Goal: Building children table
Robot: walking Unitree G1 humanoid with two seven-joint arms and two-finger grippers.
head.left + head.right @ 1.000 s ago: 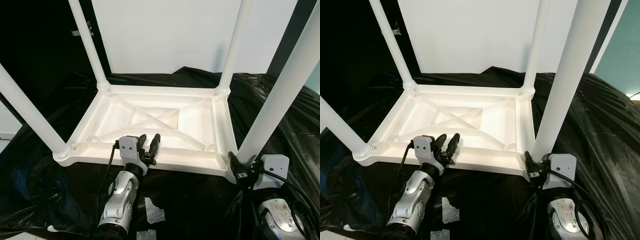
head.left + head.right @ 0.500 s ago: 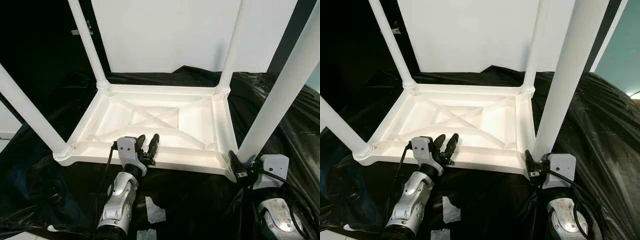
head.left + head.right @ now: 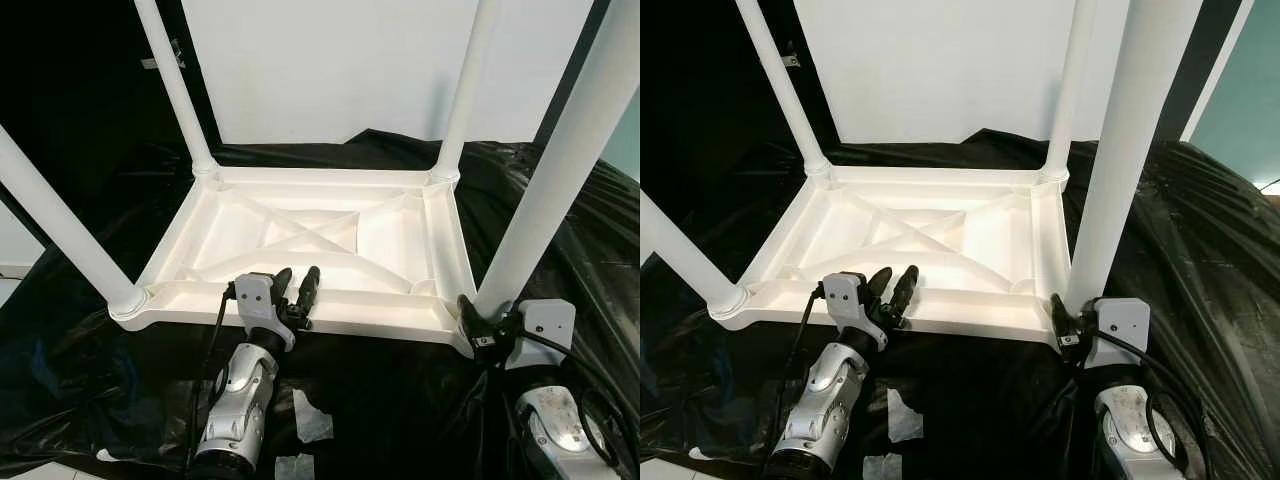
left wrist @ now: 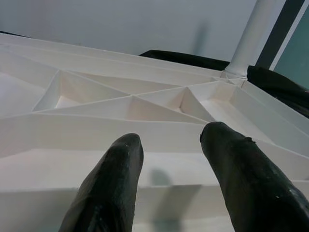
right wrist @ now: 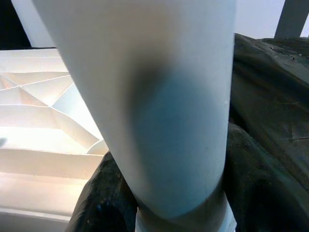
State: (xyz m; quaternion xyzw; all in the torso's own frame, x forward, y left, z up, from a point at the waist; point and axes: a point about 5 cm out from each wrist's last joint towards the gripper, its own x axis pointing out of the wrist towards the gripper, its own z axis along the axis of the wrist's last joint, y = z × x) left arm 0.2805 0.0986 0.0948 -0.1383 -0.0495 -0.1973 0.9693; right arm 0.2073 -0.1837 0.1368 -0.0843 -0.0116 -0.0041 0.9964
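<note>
Gripping table leg (image 3: pixel 545 200), right gripper (image 3: pixel 478 330) (left gripper (image 3: pixel 297 295) parted).

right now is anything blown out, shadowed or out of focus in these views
Left eye view: sharp, though the white tabletop is bright against the dark black sheet. Left wrist view: the left end effector fingers look soft. Right wrist view: the near-right leg is blurred, with a grey shadow across it.

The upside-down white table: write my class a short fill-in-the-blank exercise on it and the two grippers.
1. The table lies upside down with ____ legs standing up.
2. It rests on a ____ plastic sheet.
3. The right gripper is shut on the near right ____.
4. The left gripper hangs ____ over the table's near edge.

Missing words: four; black; leg; open
</note>
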